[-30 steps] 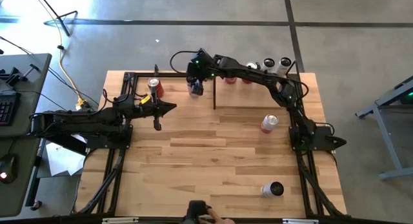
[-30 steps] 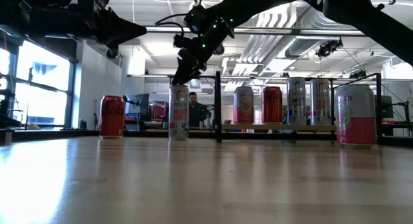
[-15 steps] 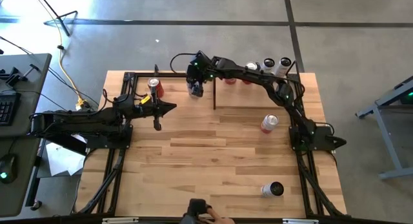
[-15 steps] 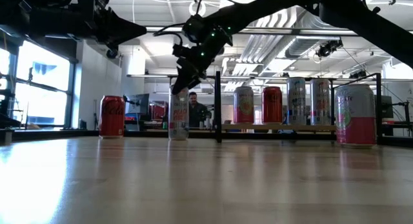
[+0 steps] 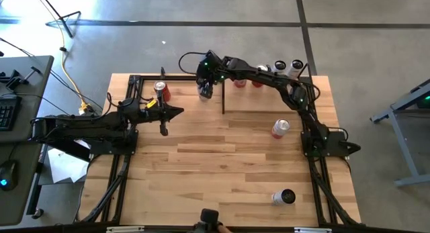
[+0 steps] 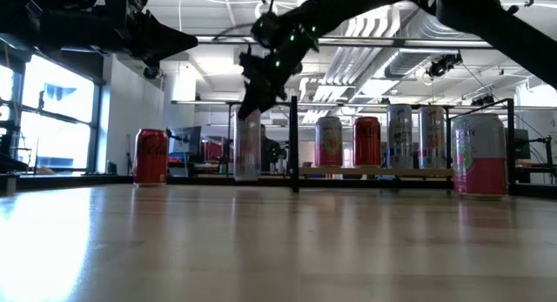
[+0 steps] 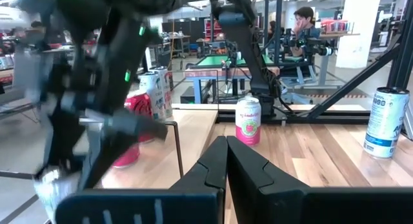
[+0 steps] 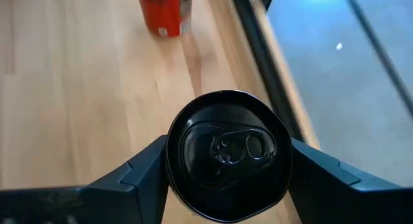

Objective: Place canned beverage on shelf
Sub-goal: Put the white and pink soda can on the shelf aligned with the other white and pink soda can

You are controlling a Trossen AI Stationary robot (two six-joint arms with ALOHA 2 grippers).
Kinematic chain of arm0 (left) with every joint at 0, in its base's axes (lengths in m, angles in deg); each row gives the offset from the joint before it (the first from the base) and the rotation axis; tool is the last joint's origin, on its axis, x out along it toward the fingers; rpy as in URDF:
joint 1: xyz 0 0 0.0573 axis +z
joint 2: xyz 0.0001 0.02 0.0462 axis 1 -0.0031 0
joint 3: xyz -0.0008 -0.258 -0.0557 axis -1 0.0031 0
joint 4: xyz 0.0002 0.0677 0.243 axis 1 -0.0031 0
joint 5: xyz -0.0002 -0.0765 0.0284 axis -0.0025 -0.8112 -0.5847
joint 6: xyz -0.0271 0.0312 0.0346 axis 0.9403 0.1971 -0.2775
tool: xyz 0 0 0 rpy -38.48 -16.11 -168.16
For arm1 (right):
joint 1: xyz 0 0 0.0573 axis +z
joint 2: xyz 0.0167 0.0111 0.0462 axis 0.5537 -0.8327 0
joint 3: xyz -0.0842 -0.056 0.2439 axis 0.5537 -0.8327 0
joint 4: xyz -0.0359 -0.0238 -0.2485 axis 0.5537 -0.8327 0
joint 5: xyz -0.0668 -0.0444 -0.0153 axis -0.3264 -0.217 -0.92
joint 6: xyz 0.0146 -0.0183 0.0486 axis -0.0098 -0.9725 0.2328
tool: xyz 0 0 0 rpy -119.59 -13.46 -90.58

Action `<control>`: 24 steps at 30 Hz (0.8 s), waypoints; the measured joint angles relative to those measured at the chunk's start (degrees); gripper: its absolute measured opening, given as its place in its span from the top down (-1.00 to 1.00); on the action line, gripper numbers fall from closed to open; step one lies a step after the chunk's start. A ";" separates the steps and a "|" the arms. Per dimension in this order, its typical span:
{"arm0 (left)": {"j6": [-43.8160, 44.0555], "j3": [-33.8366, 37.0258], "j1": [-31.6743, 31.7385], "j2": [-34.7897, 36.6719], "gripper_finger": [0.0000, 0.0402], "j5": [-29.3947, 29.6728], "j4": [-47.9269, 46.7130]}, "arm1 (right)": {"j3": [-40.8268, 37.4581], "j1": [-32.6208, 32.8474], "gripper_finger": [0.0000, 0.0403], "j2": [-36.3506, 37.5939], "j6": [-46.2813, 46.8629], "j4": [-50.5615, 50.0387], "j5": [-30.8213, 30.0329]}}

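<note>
The right gripper (image 8: 226,161) stands over the upright can (image 8: 224,153), fingers clamped on its sides, just left of the shelf (image 5: 269,88)

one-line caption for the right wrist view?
Right gripper closed around a black-topped can above the tabletop, red can beyond.

Upright can (image 6: 247,145), seemingly lifted, beside shelf (image 6: 383,172).

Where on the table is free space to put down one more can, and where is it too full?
Free: the bare wood between the left gripper, the pink can and the lying can. Crowded: the shelf holding four cans, and the far edge where the right gripper grips a can near the red can.
</note>
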 joint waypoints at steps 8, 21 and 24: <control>0.00 0.00 0.00 -0.02 1.00 0.02 -0.13 | 0.11 5.46 -0.19 11.83 1.05 -3.70 -6.16; 0.01 0.00 -0.02 -0.01 1.00 -0.45 -0.48 | 0.13 14.15 -0.19 26.90 8.83 -23.73 -25.78; -0.38 0.00 -0.02 -0.02 1.00 -0.68 -0.48 | 0.13 15.09 -0.19 27.92 11.32 -26.49 -28.04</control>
